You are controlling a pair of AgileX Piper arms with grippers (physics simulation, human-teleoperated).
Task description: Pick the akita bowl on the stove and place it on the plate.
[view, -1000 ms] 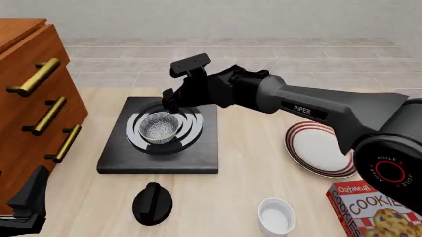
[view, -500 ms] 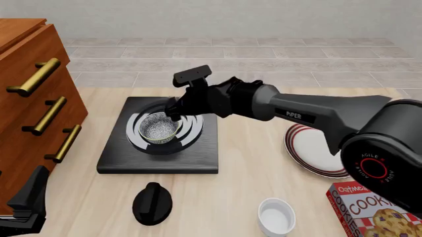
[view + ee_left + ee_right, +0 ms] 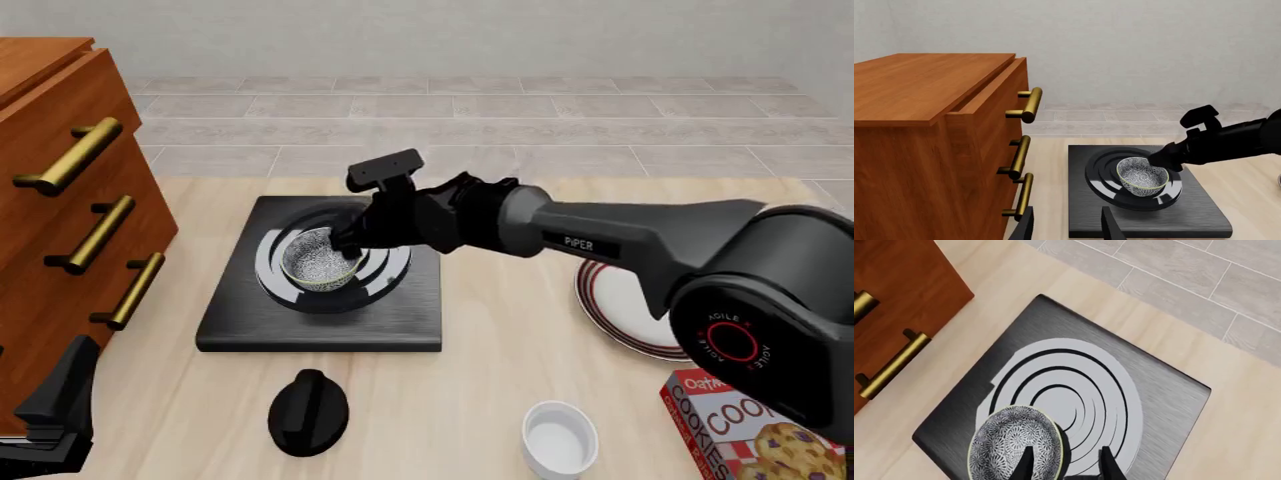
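The akita bowl (image 3: 320, 260), dark outside and speckled grey-white inside, stands upright on the burner rings of the black stove (image 3: 400, 310). My right gripper (image 3: 350, 240) is down at the bowl's right side and open. In the right wrist view its fingers straddle the rim of the bowl (image 3: 1014, 445), one over the inside and one outside, above the stove (image 3: 1167, 390). The plate (image 3: 647, 315), white with red rings, lies to the right, partly hidden by my right arm. My left gripper (image 3: 1067, 230) hangs open and empty at the near left, facing the bowl (image 3: 1142, 175).
A wooden drawer cabinet (image 3: 67, 200) with brass handles stands along the left. In front of the stove lies a black round knob (image 3: 308, 410). A white ramekin (image 3: 558, 438) and a cookie box (image 3: 754, 425) sit at the near right.
My right gripper has come down and a little left, from above the stove's back edge to the bowl's right rim. The bowl and the left arm have not moved.
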